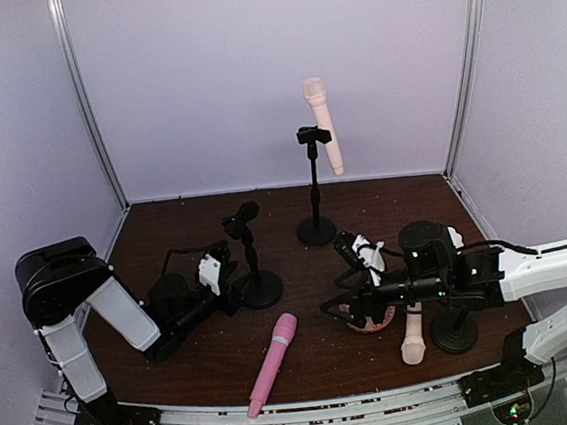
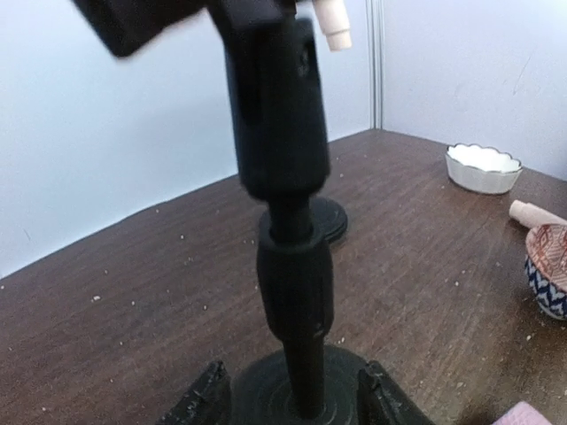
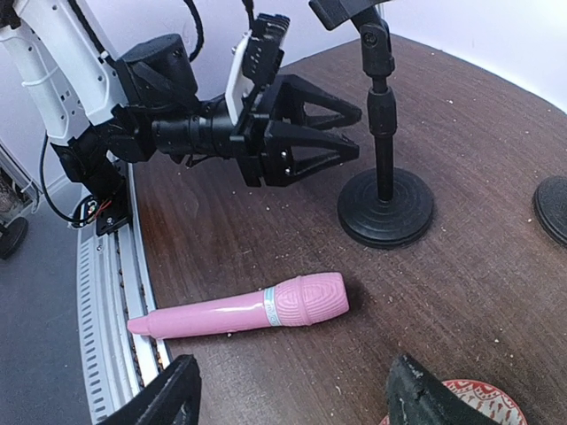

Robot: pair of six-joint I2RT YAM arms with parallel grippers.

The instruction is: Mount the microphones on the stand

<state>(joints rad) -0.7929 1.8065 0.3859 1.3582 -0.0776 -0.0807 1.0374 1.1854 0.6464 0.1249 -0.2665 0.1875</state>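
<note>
The pink microphone [image 3: 248, 310] by the table's [image 3: 496, 159] near edge is showing smooth, glossy plastic; the table is looking like dark, matt wood grain flecked with crumbs; the black stand [image 3: 385, 212] is looking matt, its base finely ridged

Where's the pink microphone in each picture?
Top external: the pink microphone lies slanted at the bottom centre.
Left wrist: only a pink sliver shows in the bottom right corner, probably the microphone.
Right wrist: the microphone lies across the lower centre, head to the right.
Shared landmark: the empty black stand close by.
</note>
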